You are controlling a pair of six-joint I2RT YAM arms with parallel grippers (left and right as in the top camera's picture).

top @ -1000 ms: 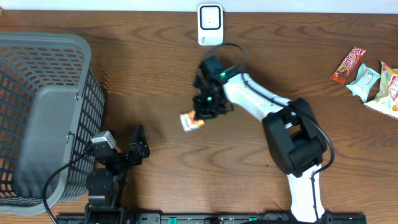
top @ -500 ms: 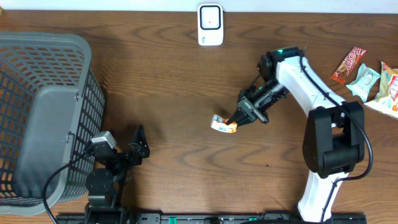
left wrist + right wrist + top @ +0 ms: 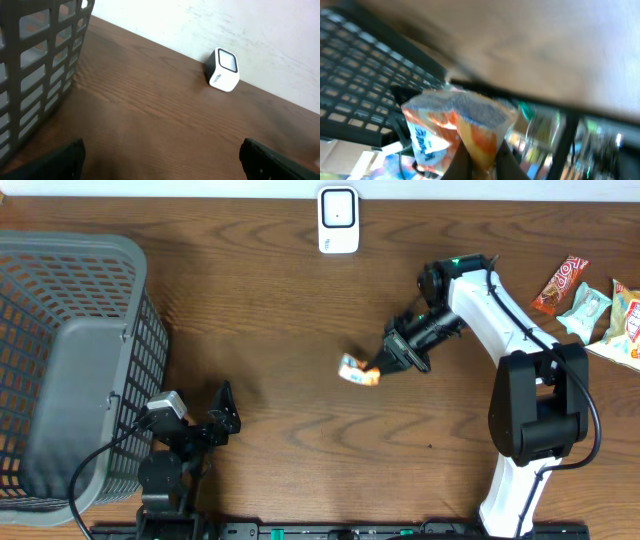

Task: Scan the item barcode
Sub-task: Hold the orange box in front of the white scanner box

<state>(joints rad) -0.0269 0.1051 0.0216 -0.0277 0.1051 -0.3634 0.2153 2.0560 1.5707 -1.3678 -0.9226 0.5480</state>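
A small orange-and-white snack packet hangs over the middle of the table, pinched at one end by my right gripper, which is shut on it. Seen from the right wrist, the packet sticks up from between the dark fingers, tilted and blurred. The white barcode scanner stands at the table's back edge, well beyond the packet; it also shows in the left wrist view as the scanner. My left gripper hangs still above the table at the front left, open with nothing between its fingertips.
A large grey mesh basket fills the left side, close to the left arm. Several more wrapped snacks lie at the right edge. The right arm's base stands front right.
The right arm swung from the centre-left toward the right with the packet, then turned the packet slightly up and left. The left arm stayed still.
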